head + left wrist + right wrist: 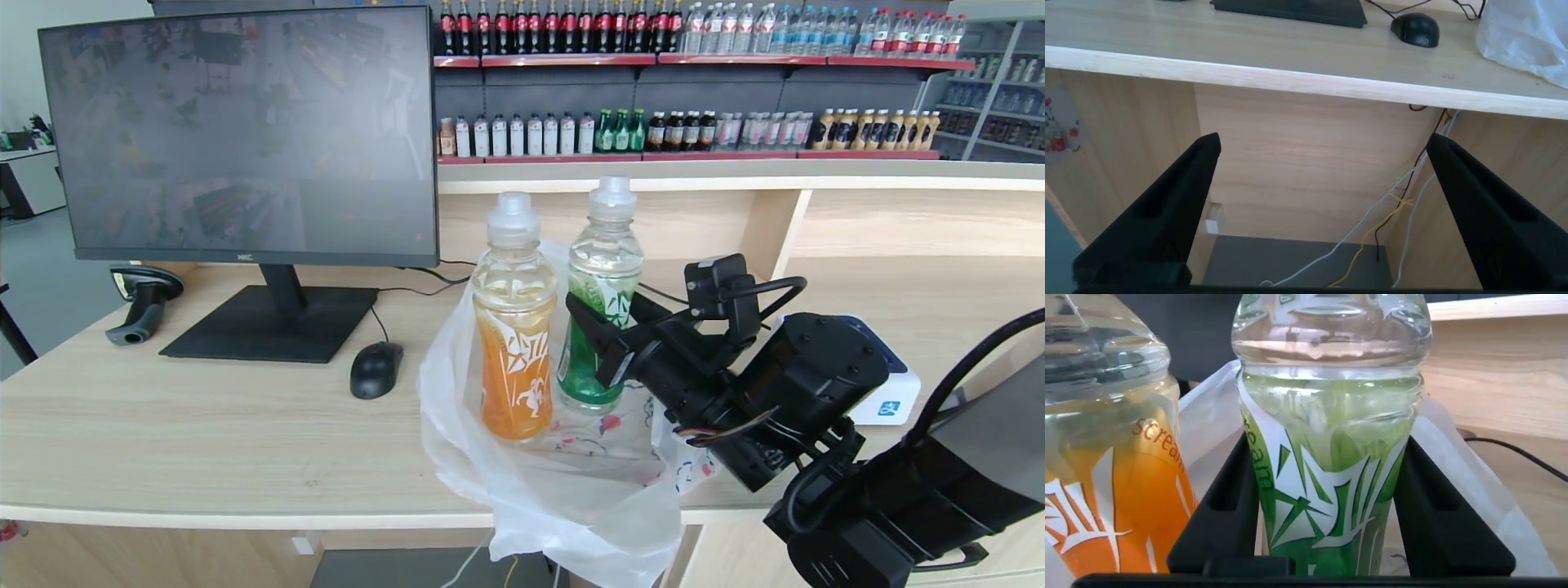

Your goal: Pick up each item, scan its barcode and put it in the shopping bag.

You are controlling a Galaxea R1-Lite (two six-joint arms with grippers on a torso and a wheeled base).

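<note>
The green bottle is grasped by the right claw near the front edge of the desk; the orange bottle just beside could be knocked over as the green one is set down.

glossy plastic green bottle, matt wood counter

Pale wood counter w/ monitor, drink shelves behind.

An orange bottle stands just beside the green bottle (narrow gap between).
</note>
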